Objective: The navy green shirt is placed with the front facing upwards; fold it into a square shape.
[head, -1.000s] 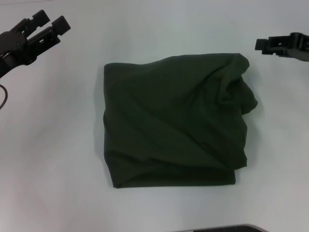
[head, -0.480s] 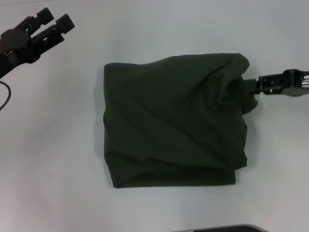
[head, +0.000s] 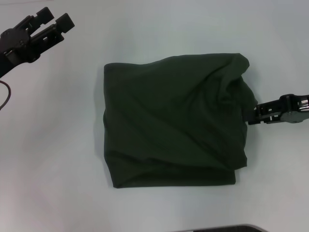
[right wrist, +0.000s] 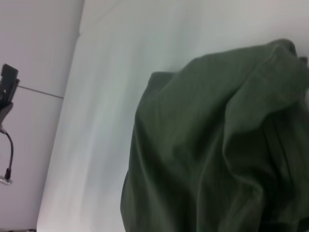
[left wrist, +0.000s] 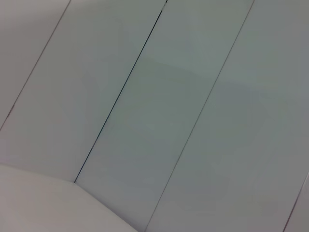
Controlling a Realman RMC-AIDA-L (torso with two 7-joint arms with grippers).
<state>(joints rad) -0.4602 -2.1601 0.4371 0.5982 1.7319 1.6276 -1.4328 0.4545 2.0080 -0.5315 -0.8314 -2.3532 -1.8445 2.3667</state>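
One garment lies on the pale table (head: 58,159): the navy green shirt (head: 174,128), folded into a rough, rumpled square near the middle, its near edge fairly straight, with diagonal creases running across it and a bunched, puffed fold at its far right corner; no lettering or label shows on the upturned side; at the shirt's right edge, about midway along it, the right gripper (head: 247,116) reaches in from the right side, low over the table, its tip right at the cloth's border and seemingly touching it; its jaws appear drawn close together, but whether they pinch any fabric cannot be told from the head view; the right wrist view shows the same shirt (right wrist: 217,154) filling much of the frame as heaped, creased folds, with bare table beyond it; farther off, at the far left corner, the left gripper (head: 54,19) hangs well apart from the shirt, its jaws parted with a clear gap between the two black fingers (head: 65,20) and holding nothing; its wrist camera shows only pale, seamed surface.
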